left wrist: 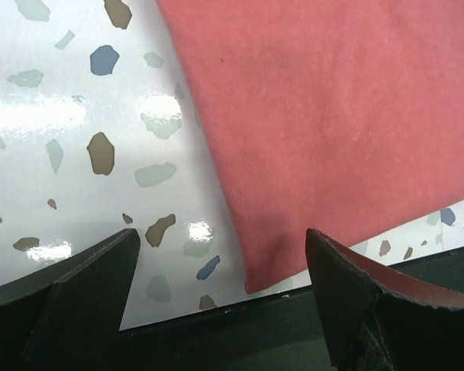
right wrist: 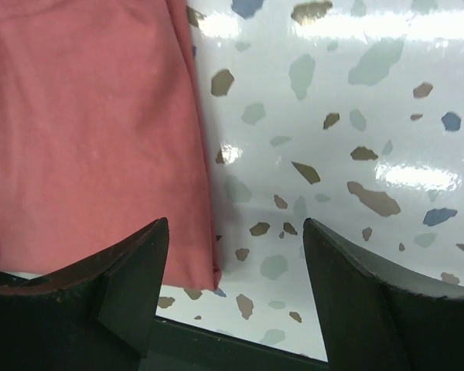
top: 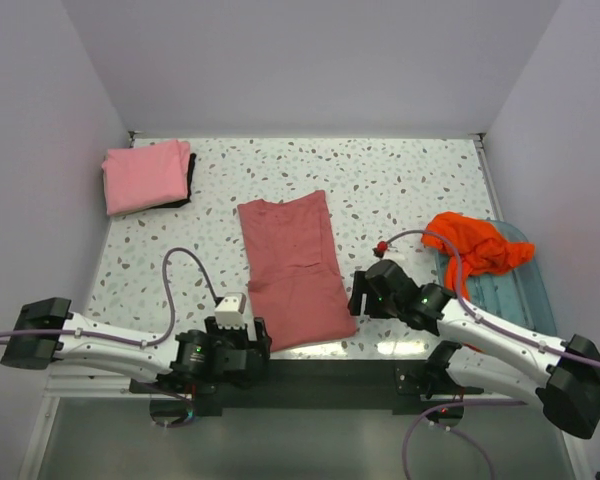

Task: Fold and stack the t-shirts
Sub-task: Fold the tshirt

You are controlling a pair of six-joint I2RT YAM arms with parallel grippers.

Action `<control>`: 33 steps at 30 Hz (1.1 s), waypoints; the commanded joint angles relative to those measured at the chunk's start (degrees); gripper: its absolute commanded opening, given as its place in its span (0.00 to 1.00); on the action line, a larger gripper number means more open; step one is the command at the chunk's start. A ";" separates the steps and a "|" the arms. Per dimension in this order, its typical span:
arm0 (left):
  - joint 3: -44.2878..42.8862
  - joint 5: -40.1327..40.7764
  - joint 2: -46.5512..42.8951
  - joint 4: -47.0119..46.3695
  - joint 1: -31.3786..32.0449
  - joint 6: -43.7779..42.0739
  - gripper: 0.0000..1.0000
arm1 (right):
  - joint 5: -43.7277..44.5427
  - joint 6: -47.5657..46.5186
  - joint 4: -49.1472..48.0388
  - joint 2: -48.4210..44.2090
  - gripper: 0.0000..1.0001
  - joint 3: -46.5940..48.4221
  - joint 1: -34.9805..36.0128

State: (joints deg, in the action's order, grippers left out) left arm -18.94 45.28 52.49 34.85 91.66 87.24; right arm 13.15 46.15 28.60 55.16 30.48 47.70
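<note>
Rose-red shirt [top: 292, 268] lay flat on the table [top: 400, 180], mid-way, a long narrow strip.
Soft, light, limp; likely best pinched at its near corners. Left gripper [left wrist: 220, 241] and right gripper [right wrist: 236, 226] stood wide, empty, flanking them.

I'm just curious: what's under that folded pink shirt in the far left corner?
A black layer peeks out along the right edge of the pink shirt. The shirt hides the rest, so I cannot identify it.

In both wrist views the rose-red t-shirt [left wrist: 348, 116] runs off the picture edges. From above, the folded pink t-shirt [top: 145, 176] hides most of a dark item [top: 191, 178] beneath it, and the orange t-shirt [top: 475, 245] covers the blue tray's [top: 518, 290] far end.
</note>
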 commanded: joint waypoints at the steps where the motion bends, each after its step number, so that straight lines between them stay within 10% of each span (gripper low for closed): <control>1: -1.01 -1.59 3.83 2.85 0.28 4.69 0.93 | -2.95 4.65 -3.81 -0.93 0.73 -3.57 -0.07; 33: -1.27 -6.87 7.98 -2.24 0.63 3.81 0.60 | -6.29 10.27 -8.73 -0.14 0.54 -9.39 7.58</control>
State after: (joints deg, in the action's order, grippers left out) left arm -21.23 44.99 59.42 34.20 91.66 89.80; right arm 5.23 54.61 20.93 53.82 20.86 54.22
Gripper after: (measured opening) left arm 0.618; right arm 0.545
